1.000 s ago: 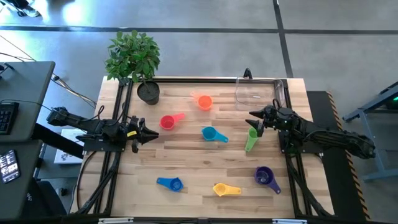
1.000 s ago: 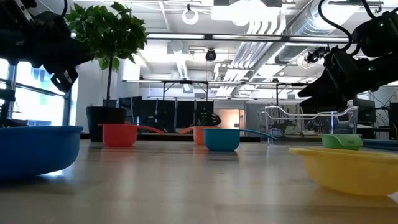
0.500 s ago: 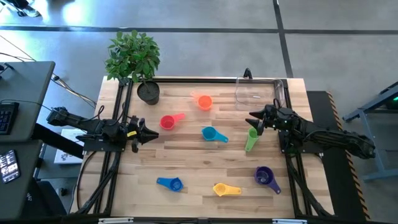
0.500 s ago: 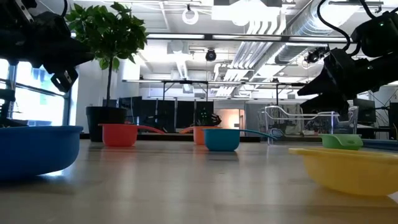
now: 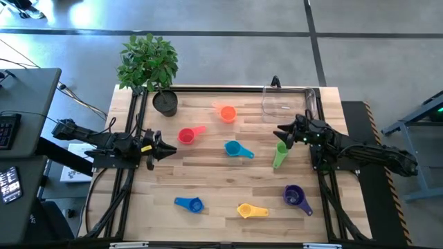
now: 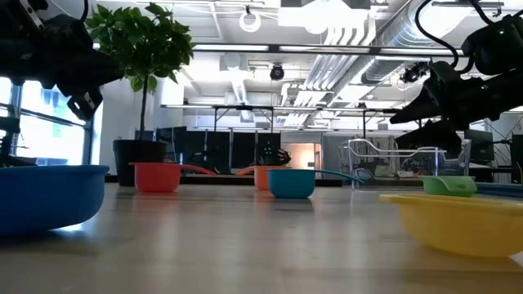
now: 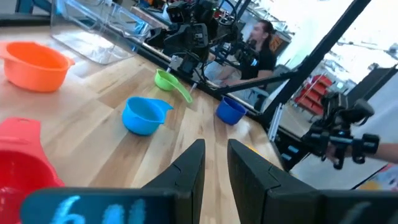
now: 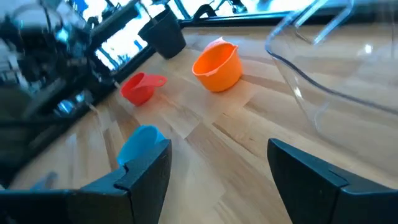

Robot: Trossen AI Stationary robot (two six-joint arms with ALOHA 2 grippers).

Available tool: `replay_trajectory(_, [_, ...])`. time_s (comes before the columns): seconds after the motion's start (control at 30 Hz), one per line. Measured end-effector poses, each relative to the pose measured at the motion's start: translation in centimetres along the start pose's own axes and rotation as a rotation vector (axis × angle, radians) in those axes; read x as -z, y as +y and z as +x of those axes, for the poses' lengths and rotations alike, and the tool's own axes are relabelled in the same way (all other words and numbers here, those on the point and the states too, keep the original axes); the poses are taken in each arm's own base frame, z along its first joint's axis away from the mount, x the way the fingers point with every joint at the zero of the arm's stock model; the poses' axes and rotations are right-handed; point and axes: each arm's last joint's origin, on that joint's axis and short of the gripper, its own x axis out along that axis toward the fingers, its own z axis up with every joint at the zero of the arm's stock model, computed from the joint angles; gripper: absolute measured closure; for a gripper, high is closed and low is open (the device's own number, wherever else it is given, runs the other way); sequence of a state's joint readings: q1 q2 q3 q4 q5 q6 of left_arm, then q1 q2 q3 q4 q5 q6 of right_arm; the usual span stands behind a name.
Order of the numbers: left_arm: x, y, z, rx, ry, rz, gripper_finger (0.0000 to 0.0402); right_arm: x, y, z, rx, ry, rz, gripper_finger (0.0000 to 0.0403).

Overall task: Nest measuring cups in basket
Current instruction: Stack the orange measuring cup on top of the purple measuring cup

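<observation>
The right gripper (image 5: pixel 282 131) hung over the table's right side with its fingers (image 8: pixel 146 168) spread wide and nothing between them, just above the green cup (image 5: pixel 279 154) and near the basket (image 5: pixel 289 102), which stood at the far right corner with nothing in it. The left gripper (image 5: pixel 166 147) waited at the table's left edge beside the red cup (image 5: pixel 187 135), its fingers (image 7: pixel 186 171) a narrow gap apart and holding nothing.

The other cups lay well apart on the wood: orange (image 5: pixel 227 113) near the basket, teal (image 5: pixel 234 149) in the middle, and blue (image 5: pixel 191 203), yellow (image 5: pixel 248 210) and purple (image 5: pixel 294 196) along the near side.

These cups looked light, thin and stiff, with smooth plastic that would likely slip or skate under a glancing touch. The rim probably offered the surest hold, one finger inside the bowl and one outside; the flat handle was the alternative. The clear basket seemed light too and could shift if bumped.
</observation>
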State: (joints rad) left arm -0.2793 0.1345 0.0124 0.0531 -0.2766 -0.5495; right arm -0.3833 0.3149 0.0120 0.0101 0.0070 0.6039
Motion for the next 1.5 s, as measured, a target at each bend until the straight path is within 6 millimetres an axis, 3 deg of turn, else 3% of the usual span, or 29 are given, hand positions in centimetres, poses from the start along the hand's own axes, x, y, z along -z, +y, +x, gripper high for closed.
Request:
replay_trajectory(0.4, [-0.4,-0.1,0.0,-0.002,-0.045,-0.058,0.0342,-0.1,-0.1,0.0,0.034,-0.032,0.102,0.0146])
replay_trajectory(0.67, [-0.6,-0.2,0.0,-0.014,-0.073,0.018,0.0342,-0.1,-0.1,0.0,0.036,-0.036,0.159,0.0146])
replay_trajectory(0.83, [-1.1,-0.4,-0.1,0.001,-0.138,-0.095,0.0342,-0.1,-0.1,0.0,0.035,-0.037,0.205,0.0146])
replay_trajectory(1.07, [-3.8,-1.7,-0.6,-0.003,-0.264,-0.01,0.0342,-0.3,-0.2,0.0,0.064,-0.076,0.21,0.0146])
replay_trajectory(1.3, [-7.5,-3.8,-0.8,-0.044,-0.318,0.237,0.0341,-0.3,-0.1,0.0,0.067,-0.085,0.209,0.0146])
replay_trajectory(1.5, [-10.1,-5.6,0.2,-0.123,-0.307,0.439,0.0341,-0.4,-0.1,0.0,0.065,-0.086,0.209,0.0146])
